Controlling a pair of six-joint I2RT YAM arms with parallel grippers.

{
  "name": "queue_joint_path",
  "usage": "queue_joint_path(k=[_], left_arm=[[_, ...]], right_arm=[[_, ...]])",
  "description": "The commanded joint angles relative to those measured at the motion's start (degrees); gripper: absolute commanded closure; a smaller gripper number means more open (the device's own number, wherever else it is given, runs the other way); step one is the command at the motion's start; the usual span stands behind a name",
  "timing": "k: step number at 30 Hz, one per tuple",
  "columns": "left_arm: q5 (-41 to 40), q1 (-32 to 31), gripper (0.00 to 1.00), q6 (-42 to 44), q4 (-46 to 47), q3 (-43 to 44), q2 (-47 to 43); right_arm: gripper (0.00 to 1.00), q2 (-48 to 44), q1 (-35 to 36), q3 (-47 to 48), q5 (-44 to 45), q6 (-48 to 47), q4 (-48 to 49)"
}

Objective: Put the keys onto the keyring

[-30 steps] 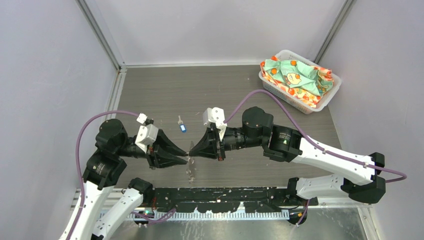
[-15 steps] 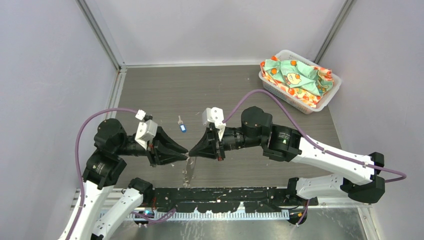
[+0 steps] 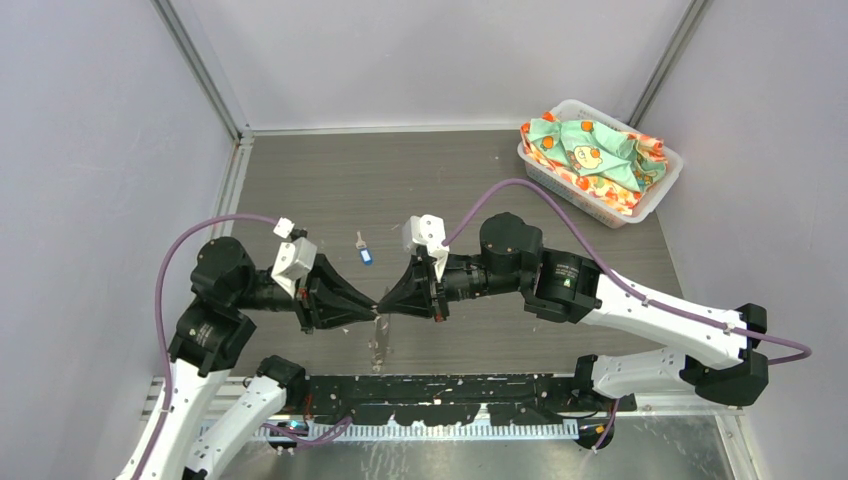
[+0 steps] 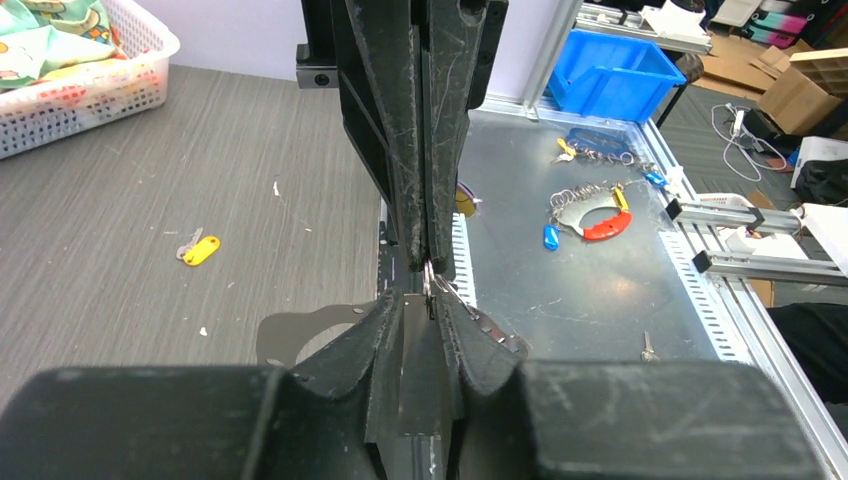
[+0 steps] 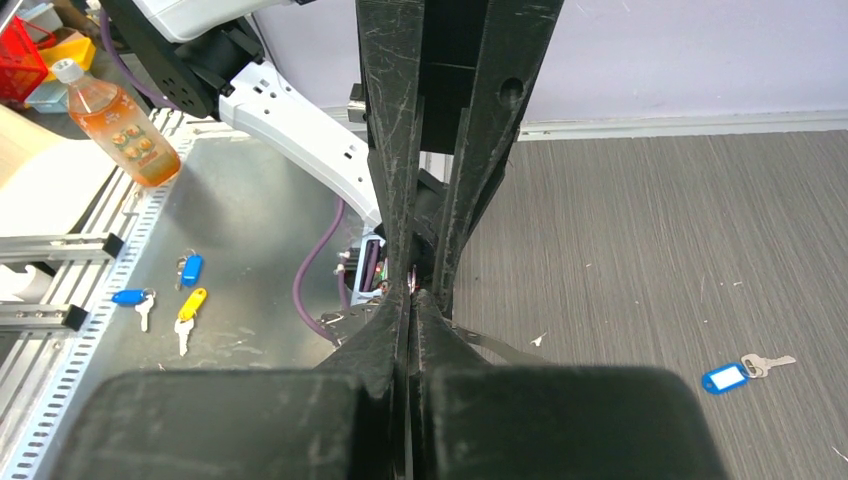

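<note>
My left gripper [image 3: 372, 305] and right gripper [image 3: 384, 306] meet tip to tip above the near middle of the table. Only the right one is shut on the top of the keyring [image 3: 380, 340], a grey speckled band that hangs down from the tips. The band trails beside my left gripper [image 4: 428, 292] in the left wrist view [image 4: 480, 322] and beside my right gripper [image 5: 412, 296] in the right wrist view [image 5: 500, 346]. The blue-headed key [image 3: 365, 255] lies on the table just beyond the grippers and shows in the right wrist view [image 5: 733, 376]. The yellow-headed key [image 4: 200, 248] lies on the table, hidden in the top view.
A white basket [image 3: 655, 200] of patterned cloth stands at the back right corner. The black rail [image 3: 450, 390] with the arm bases runs along the near edge. Spare keys [image 4: 585, 210] and a bottle [image 5: 115, 120] lie on the metal bench off the table.
My left gripper has shifted slightly away from the near edge, still tip to tip with the right one. The hanging band has swung a little and hangs a bit higher.
</note>
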Motion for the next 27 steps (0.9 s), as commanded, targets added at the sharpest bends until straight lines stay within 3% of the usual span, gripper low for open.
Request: queue_joint_path(k=[1, 10, 12, 16, 20, 23, 27], left_arm=[[1.3, 0.04, 0.78, -1.08, 1.68, -0.98, -1.05], [-0.93, 0.04, 0.79, -2.31, 3.27, -0.28, -1.06], [-0.82, 0.04, 0.82, -2.66, 3.86, -0.33, -1.19], [-1.16, 0.04, 0.98, -4.74, 6.48, -1.04, -1.46], [-1.1, 0.04, 0.99, -5.0, 7.83, -1.63, -1.62], [-1.46, 0.04, 1.0, -0.14, 5.93, -1.75, -2.74], [-4.14, 0.04, 0.99, 17.87, -4.78, 1.62, -3.44]], right_arm=[[0.99, -1.82, 0.02, 1.4, 0.23, 0.85, 4.54], [0.99, -0.99, 0.07, 1.37, -0.68, 1.35, 4.98], [0.99, -0.99, 0.07, 1.37, -0.81, 1.34, 4.95], [0.99, -0.53, 0.06, 1.32, -1.65, 1.67, 4.89], [0.99, -0.13, 0.05, 1.39, -2.61, 1.87, 4.95], [0.88, -1.31, 0.0, 0.92, -1.2, 1.87, 5.12], [0.69, -4.31, 0.03, -0.53, 3.6, 1.24, 5.11]])
